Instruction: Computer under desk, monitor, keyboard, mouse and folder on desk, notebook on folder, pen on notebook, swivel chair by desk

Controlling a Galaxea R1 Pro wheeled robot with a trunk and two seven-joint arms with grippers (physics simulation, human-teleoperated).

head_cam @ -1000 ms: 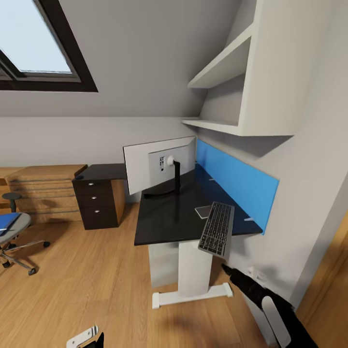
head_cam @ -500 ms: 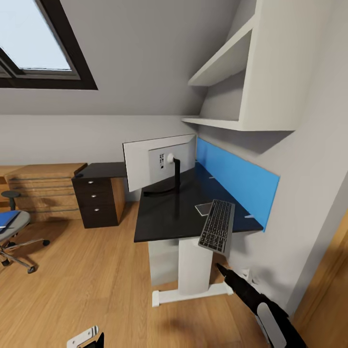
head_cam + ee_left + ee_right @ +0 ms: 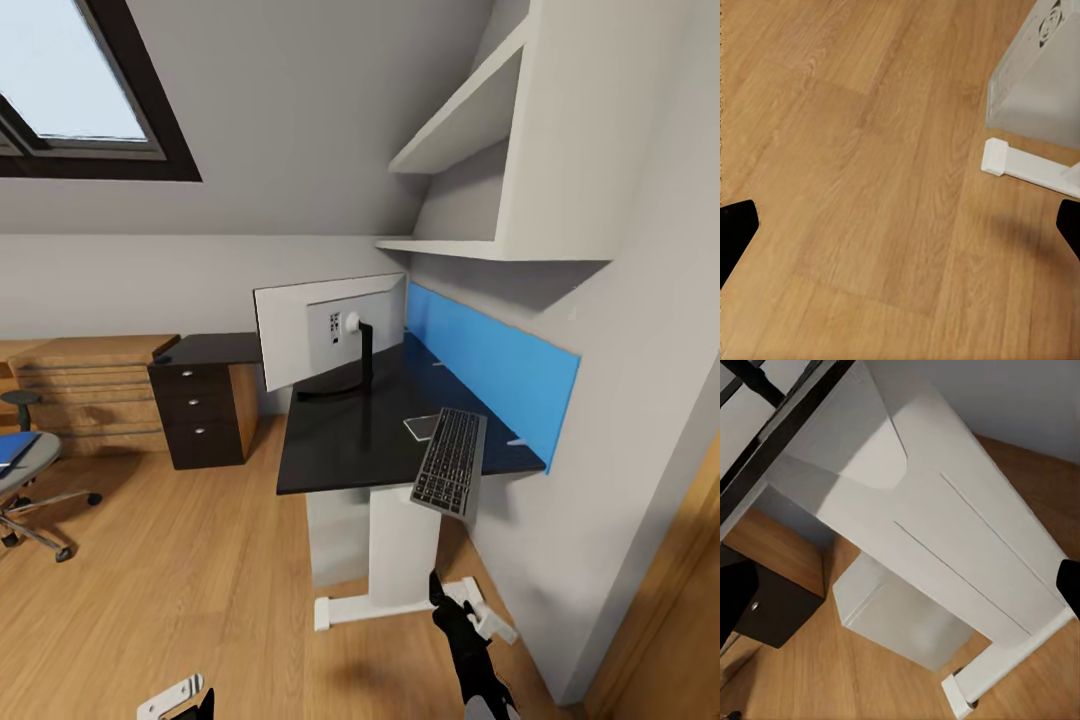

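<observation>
Workspace partly set up, the folder not yet moved off the chair.

The keyboard [image 3: 450, 461] lies on the black tabletop [image 3: 340, 450], its near end overhanging the edge; the monitor [image 3: 330, 332] stands beyond it; the computer [image 3: 338, 541] sits underneath; the blue folder [image 3: 12, 449] rests on the swivel chair [image 3: 25, 480], well apart; mouse, notebook and pen remain, I judge; both hands, left [image 3: 900, 225] and right [image 3: 900, 585], are spread wide with nothing between the fingers.

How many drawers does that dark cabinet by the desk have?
3, stacked on the cabinet's front: top, middle, bottom, each with a small silver knob. The cabinet stands on the floor at the far end of the desk, beyond the monitor.
</observation>
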